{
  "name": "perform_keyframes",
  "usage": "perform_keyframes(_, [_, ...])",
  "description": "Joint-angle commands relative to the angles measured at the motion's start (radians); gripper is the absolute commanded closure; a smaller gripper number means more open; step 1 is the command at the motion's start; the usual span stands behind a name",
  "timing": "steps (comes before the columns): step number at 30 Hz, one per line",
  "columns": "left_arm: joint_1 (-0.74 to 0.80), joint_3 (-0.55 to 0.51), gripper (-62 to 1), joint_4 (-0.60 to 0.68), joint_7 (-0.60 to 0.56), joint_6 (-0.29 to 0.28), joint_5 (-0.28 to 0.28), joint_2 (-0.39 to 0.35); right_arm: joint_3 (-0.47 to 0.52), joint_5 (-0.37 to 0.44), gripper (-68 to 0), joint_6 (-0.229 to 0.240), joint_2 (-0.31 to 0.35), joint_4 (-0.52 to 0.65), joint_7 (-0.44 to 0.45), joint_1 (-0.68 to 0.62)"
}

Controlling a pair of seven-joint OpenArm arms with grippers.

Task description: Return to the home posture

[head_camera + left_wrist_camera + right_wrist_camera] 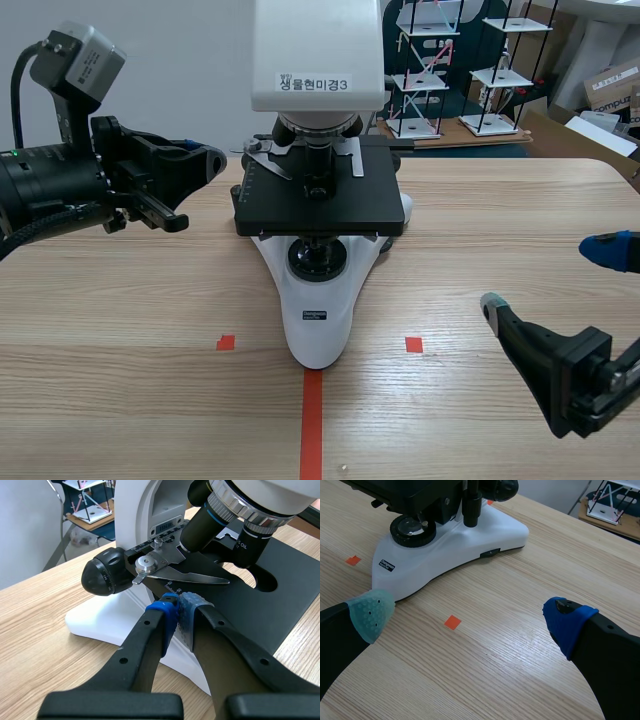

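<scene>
At stage edge, closed left pincer

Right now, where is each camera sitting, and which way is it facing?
Scene view: between the arms, facing across the table at the microscope; left gripper and right gripper show at the sides.
Left wrist view: behind the shut left gripper, facing the stage clip and objective lenses.
Right wrist view: behind the open right gripper, looking down at the microscope's base.
Shared: all three show the microscope.
</scene>
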Motion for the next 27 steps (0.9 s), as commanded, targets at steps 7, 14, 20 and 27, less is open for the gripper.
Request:
perform_keyframes(7, [-0.013,-0.002,-3.8,0.012,-0.010,-0.002,-0.006,0.002,0.008,0.011,-67.9,-0.003,0.011,0.014,0.015,-0.001])
perform_keyframes(14, [-0.013,-0.002,-3.8,0.012,-0.010,-0.002,-0.006,0.002,0.008,0.011,-67.9,-0.003,0.011,0.014,0.015,-0.001])
perform_keyframes(20, [-0.013,-0.002,-3.8,0.012,-0.010,-0.002,-0.006,0.002,0.008,0.011,-67.9,-0.003,0.011,0.014,0.015,-0.001])
perform_keyframes(27, [0.002,-0.002,-3.9,0.013,-0.012,-0.002,-0.006,-0.001,0.008,0.011,-67.9,-0.003,0.011,0.014,0.015,-0.001])
